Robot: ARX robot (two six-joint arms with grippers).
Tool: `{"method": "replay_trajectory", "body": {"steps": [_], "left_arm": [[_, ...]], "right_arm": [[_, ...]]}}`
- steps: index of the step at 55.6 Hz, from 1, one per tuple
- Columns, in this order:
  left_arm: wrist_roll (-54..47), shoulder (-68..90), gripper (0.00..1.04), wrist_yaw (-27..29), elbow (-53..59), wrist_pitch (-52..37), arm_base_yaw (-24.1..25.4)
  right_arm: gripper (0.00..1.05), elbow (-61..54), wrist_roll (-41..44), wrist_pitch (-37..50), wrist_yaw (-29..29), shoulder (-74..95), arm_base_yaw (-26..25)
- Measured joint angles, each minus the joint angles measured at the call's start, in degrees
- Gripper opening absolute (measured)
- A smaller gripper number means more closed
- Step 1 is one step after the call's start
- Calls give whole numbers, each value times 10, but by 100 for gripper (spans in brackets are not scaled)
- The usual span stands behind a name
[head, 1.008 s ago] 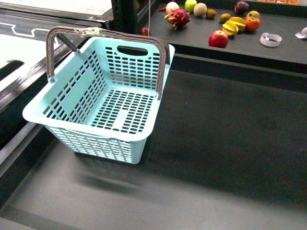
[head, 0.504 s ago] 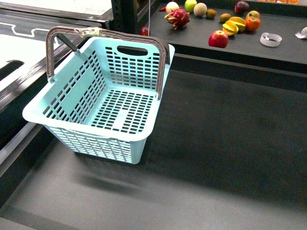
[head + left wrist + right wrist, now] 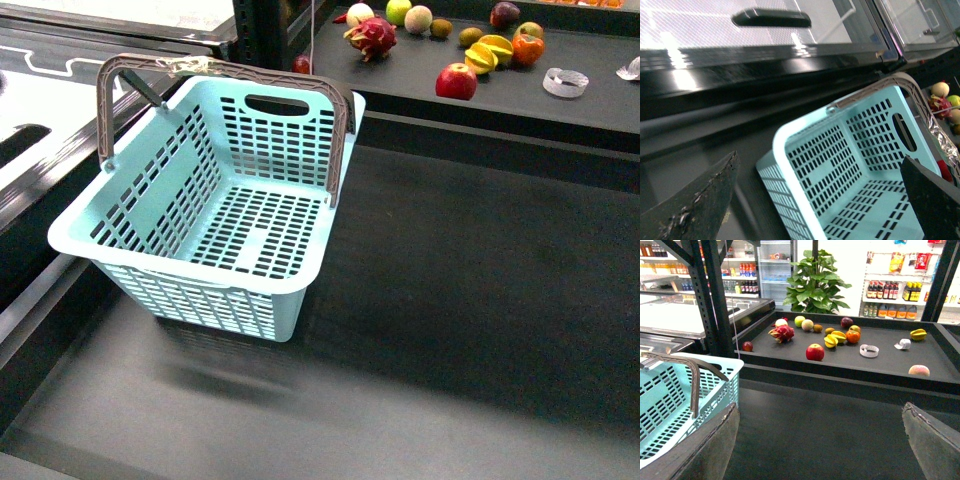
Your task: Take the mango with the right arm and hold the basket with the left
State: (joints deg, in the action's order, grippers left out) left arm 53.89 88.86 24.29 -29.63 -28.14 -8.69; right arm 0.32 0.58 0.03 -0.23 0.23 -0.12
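The light blue basket (image 3: 215, 215) stands empty on the dark counter at the left, its grey-brown handles (image 3: 215, 68) raised. My left gripper (image 3: 818, 159) is open, and the basket's (image 3: 850, 165) near rim corner lies between its fingers without touching them. The mango (image 3: 497, 45), a smooth yellow-orange oval, lies among other fruit on the raised shelf at the back right. In the right wrist view the mango (image 3: 839, 334) is far ahead. My right gripper (image 3: 821, 406) is open over bare counter, empty, with the basket's (image 3: 670, 400) side beside one finger. Neither arm shows in the front view.
On the shelf (image 3: 420, 95) lie a red apple (image 3: 456, 80), a dragon fruit (image 3: 370, 38), a ridged star fruit (image 3: 479, 60), round fruits and a tape roll (image 3: 565, 82). A black upright post (image 3: 262, 30) stands behind the basket, and freezer lids (image 3: 40, 100) flank its left.
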Motion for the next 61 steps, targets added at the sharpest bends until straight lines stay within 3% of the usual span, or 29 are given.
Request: {"method": "replay_trajectory", "body": {"steps": [9,19,61], "left_arm": [[22,169,97,-55,-158,17,-43],[47,281,97,-82,-296,52,-58],[136,424,97,-128,-555,138,-58]], "right_arm": [[97,0,0,0,0,0,0],[97,0,0,0,0,0,0],[97,0,0,0,0,0,0]]}}
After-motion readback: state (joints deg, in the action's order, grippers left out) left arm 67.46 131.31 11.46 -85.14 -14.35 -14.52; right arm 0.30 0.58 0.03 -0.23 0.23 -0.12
